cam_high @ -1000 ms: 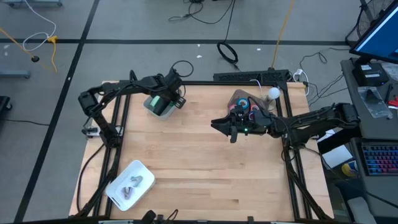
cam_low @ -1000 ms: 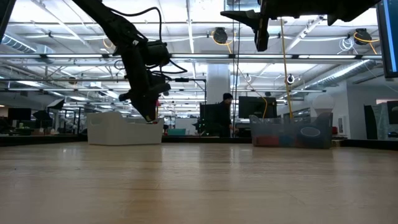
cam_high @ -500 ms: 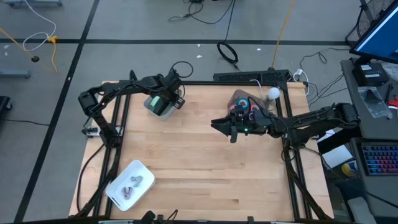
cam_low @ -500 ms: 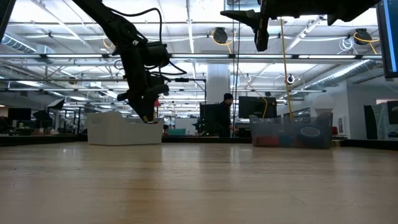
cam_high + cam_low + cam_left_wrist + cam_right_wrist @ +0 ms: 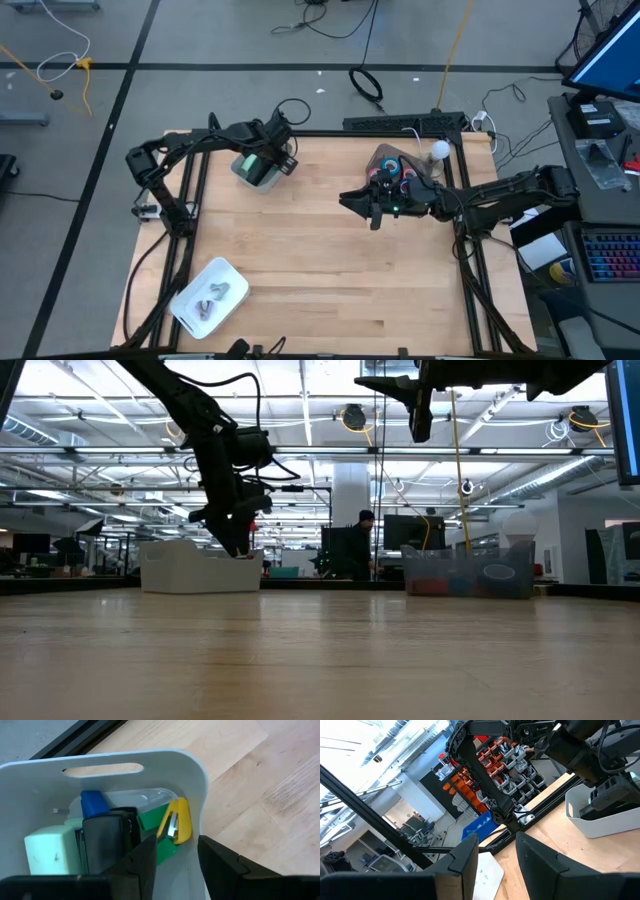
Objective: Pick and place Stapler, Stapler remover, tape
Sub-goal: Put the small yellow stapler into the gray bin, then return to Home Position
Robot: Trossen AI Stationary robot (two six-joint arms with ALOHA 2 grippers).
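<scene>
Our left gripper has opened wider over the last second. Our left gripper (image 5: 175, 860) still hovers unclenched, empty, over the white bin (image 5: 200, 780) holding the yellow stapler (image 5: 176, 820). Our right gripper (image 5: 372, 208), also unclenched, waits beside the tape (image 5: 388, 180). No pick has begun.

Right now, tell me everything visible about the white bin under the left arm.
The white bin looks like smooth plastic, with rounded corners and an oval handle slot in one wall. It sits upright at the table's far edge, left of centre. Inside lie a yellow stapler, green, blue and black items and a pale block, packed close. The left gripper hovers open over its rim, one finger inside, one outside the wall.
</scene>
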